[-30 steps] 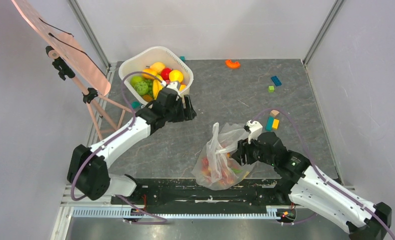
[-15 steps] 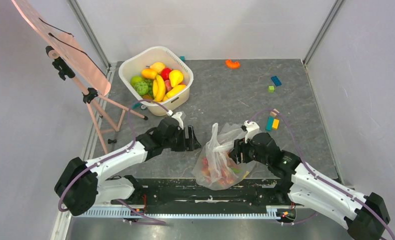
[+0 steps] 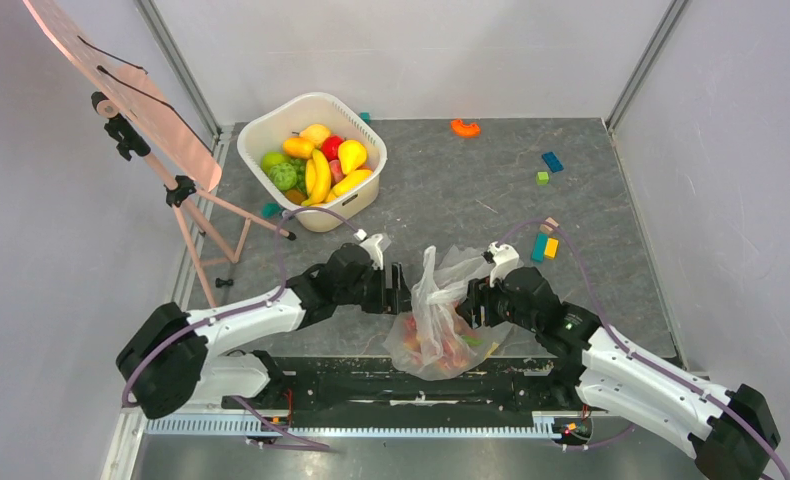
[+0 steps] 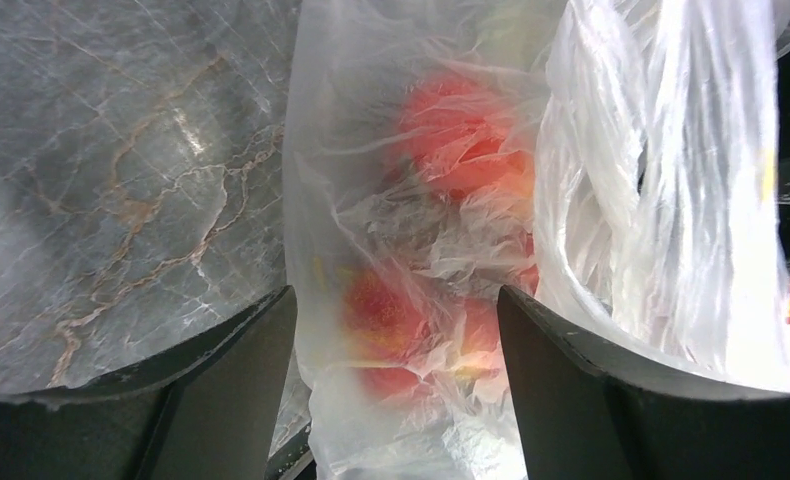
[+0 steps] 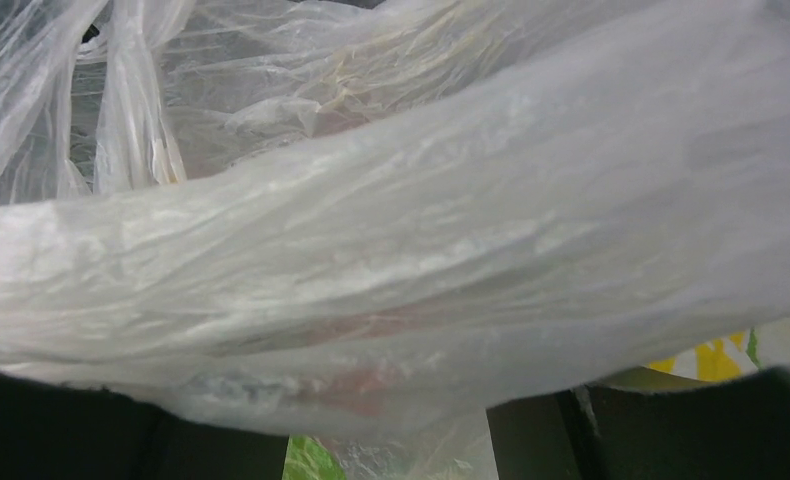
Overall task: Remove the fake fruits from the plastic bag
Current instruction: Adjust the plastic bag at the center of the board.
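Observation:
The clear plastic bag [image 3: 433, 300] stands crumpled at the table's near edge, one loop handle sticking up. Red, pink and orange fake fruits [image 3: 441, 345] show through its film. My left gripper [image 3: 403, 298] is open at the bag's left side. In the left wrist view its jaws straddle a fold of the bag [image 4: 611, 150] with red fruits [image 4: 451, 130] behind the film. My right gripper [image 3: 468, 302] is against the bag's right side. In the right wrist view the film [image 5: 391, 230] drapes over both fingers and hides their tips. What shows of the jaws stands apart.
A white tub [image 3: 256, 125] at the back left holds a banana bunch, green fruits and other fruit. A pink board on an easel [image 3: 131, 100] leans at the far left. Small toy blocks [image 3: 546, 245] lie right of the bag, with more pieces [image 3: 464, 127] at the back.
My left arm has swung from over the white tub down and right, ending at the bag's left side. The right gripper and the bag have barely moved.

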You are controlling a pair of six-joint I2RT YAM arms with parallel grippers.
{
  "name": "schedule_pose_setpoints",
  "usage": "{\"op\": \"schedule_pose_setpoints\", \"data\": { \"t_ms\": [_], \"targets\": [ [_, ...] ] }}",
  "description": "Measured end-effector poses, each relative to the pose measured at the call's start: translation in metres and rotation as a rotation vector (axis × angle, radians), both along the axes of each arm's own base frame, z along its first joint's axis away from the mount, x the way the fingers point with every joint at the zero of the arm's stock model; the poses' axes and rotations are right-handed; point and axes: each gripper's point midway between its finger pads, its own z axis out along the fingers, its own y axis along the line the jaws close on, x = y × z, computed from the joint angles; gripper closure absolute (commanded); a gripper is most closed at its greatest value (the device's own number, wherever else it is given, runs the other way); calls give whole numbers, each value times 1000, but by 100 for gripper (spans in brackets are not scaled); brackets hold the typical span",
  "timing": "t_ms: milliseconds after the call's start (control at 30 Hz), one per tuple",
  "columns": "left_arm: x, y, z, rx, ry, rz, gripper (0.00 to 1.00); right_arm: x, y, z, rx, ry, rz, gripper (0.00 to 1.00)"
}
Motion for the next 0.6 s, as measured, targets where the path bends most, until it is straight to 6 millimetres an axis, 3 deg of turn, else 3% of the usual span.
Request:
{"op": "schedule_pose_setpoints", "data": {
  "t_ms": [167, 433, 600],
  "targets": [
    [-10, -7, -16, 19, 37, -38, 31, -2, -2, -4, -5, 6, -1, 36],
    [-13, -12, -41, 54, 84, -53, 74, -3, -3, -6, -5, 6, -1, 36],
    [-8, -19, -38, 50, 80, -56, 95, -3, -3, -2, 8, -7, -1, 36]
  ]
}}
